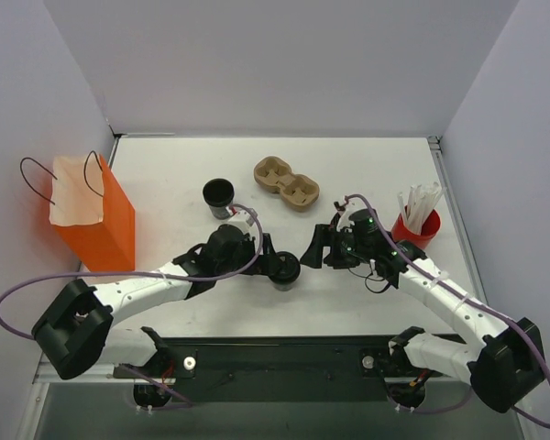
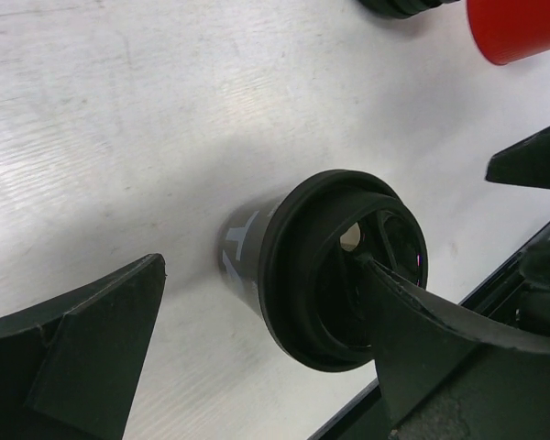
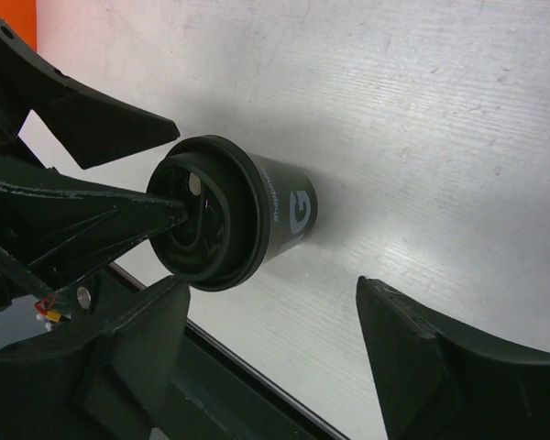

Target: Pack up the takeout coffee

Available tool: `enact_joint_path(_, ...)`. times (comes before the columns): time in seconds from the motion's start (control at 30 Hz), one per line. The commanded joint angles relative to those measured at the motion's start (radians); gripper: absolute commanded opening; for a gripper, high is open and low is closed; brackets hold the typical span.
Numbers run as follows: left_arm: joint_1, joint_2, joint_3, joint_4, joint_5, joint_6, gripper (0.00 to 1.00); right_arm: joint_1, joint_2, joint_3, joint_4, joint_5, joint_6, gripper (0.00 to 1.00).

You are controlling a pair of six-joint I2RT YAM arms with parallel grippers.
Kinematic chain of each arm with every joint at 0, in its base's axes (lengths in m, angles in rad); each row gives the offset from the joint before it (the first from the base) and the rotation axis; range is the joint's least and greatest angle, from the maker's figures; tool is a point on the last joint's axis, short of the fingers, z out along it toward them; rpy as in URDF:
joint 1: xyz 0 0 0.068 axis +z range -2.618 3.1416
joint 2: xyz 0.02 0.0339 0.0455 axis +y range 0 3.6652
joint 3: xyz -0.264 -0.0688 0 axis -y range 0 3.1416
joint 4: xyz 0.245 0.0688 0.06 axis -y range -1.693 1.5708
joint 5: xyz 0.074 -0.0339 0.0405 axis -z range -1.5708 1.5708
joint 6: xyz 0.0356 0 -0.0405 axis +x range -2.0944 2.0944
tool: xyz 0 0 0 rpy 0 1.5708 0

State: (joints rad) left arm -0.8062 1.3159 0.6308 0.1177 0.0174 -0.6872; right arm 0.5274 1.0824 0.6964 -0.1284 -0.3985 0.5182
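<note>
Takeout coffee [image 1: 285, 269], a small black paper cup with a round black plastic lid, stands upright on the white table [image 1: 367, 165] near its front edge, between the two grippers. Pale lettering shows on its side wall in both wrist views.

The left gripper [image 1: 273, 260] reaches in from the left with its claw spread wide. In the left wrist view the lidded cup sits in the gap between the fingers [image 2: 82, 357]. One finger is clearly apart from the cup. The other crosses in front of the lid's rim, and whether it touches cannot be told. Nothing is clamped.

The right gripper [image 1: 312, 247] faces the cup from the right, just beside it, with its claw also wide. In the right wrist view its fingers [image 3: 449, 367] stand apart with bare table between them, and the cup lies beyond the tips, nearer the left-hand finger of that view. It grips nothing.

An orange paper bag [image 1: 92, 215] with black cord handles and white paper inside stands at the table's left edge, well apart from the coffee. A like black cup with no lid [image 1: 218, 194] stands behind the left wrist. A brown moulded-pulp two-cup carrier [image 1: 286, 181] lies farther back. A red cup of white sticks [image 1: 416, 227] stands behind the right arm.
</note>
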Motion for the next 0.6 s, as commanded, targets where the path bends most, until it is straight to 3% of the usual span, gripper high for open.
enact_joint_path(0.0,0.045,-0.093,0.07,-0.186,0.007,0.075,0.97,0.074,-0.006,0.086,-0.057,0.11,-0.015,0.8)
enact_joint_path(0.3,0.176,-0.334,0.035,-0.265,0.105,0.124,0.97,0.209,0.109,0.218,-0.105,0.219,-0.067,0.96)
enact_joint_path(0.57,0.2,-0.582,-0.026,-0.448,-0.117,0.176,0.97,0.371,0.307,0.38,-0.186,0.395,-0.112,1.0)
